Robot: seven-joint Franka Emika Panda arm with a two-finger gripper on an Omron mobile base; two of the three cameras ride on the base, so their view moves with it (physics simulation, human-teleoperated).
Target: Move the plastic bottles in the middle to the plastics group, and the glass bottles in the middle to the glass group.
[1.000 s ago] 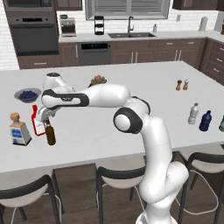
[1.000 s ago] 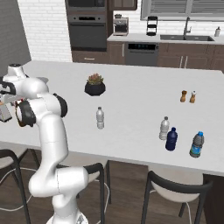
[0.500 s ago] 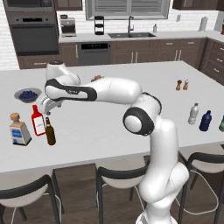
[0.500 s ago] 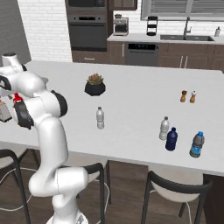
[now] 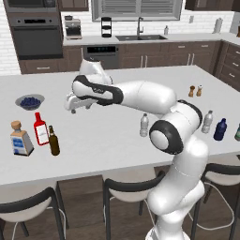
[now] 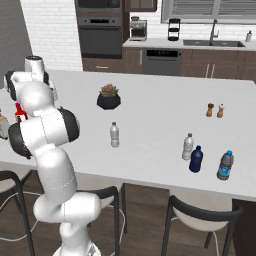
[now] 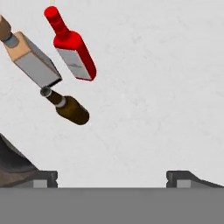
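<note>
Hand (image 5: 74, 104) open wide, empty, above table (image 5: 108, 136); brown bottle (image 5: 54, 141) upright beside red bottle (image 5: 41, 129); clear water bottle (image 5: 144, 125) lies well to its right.

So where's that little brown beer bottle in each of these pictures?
Left base view: brown bottle at left, standing right of the red bottle.
Right base view: I cannot make it out; the red bottle peeks past the arm at the left edge.
Hand view: upper left, below the red bottle.

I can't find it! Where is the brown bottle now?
In the left base view, the brown bottle stands near the counter's left end, just right of the red bottle.
</note>
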